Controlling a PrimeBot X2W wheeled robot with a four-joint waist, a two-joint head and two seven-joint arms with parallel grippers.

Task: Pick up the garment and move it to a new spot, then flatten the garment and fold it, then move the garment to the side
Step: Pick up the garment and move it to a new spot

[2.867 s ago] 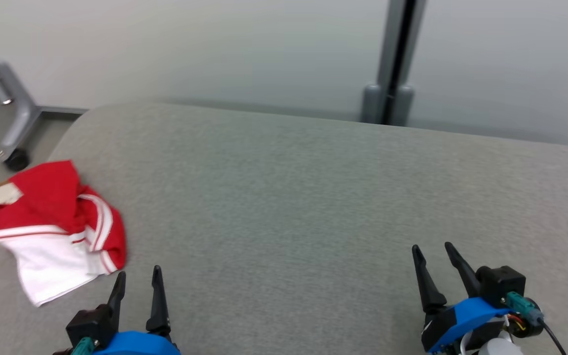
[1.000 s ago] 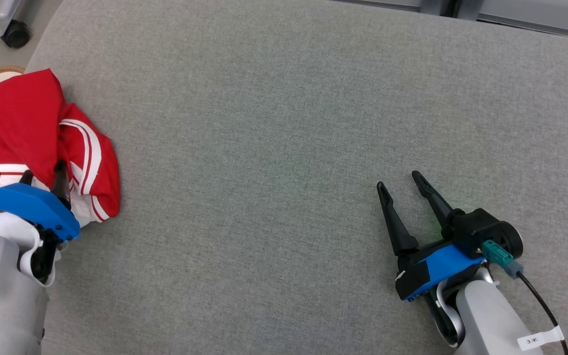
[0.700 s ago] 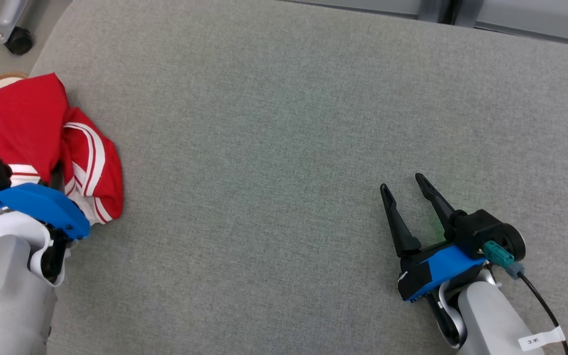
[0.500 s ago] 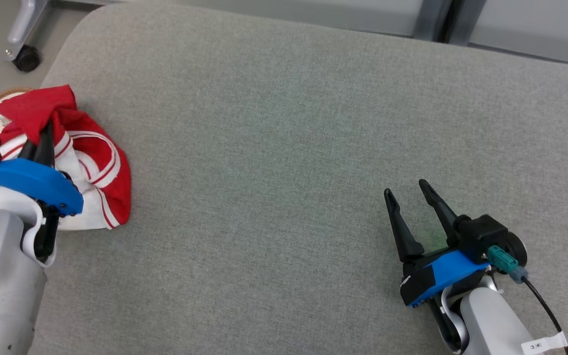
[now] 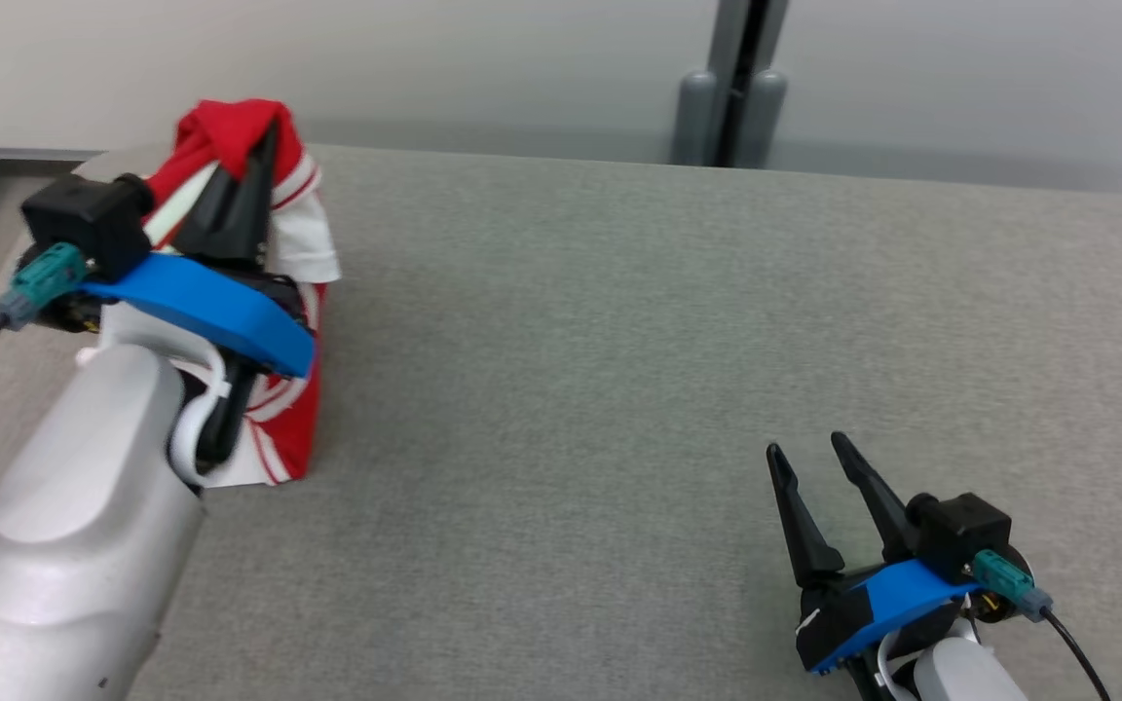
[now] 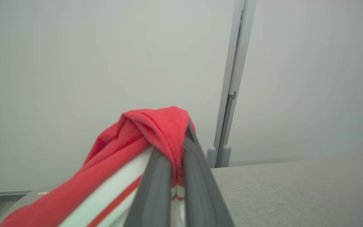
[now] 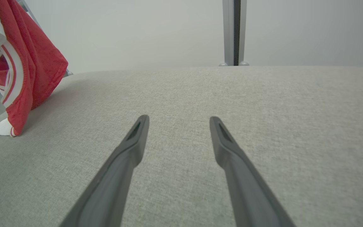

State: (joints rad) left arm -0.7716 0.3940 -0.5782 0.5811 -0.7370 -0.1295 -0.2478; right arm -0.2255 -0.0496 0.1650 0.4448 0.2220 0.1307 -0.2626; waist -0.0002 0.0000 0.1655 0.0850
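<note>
Left end effector (image 5: 264, 146) clamped on red/white garment (image 5: 300, 234); garment hangs at 10 o'clock of tabletop (image 5: 619, 341), hem touching surface. Right end effector (image 5: 806, 446) fingers apart, empty, 4 o'clock.

Left arm (image 5: 84, 545) high, jaws clamped; right jaws apart

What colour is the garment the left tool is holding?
The garment is red and white with red-and-white stripes, clearest in the right wrist view.

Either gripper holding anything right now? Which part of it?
Left gripper is shut on the garment, pinching a bunched red fold at its top; the rest hangs below. Right gripper is open, empty.
</note>
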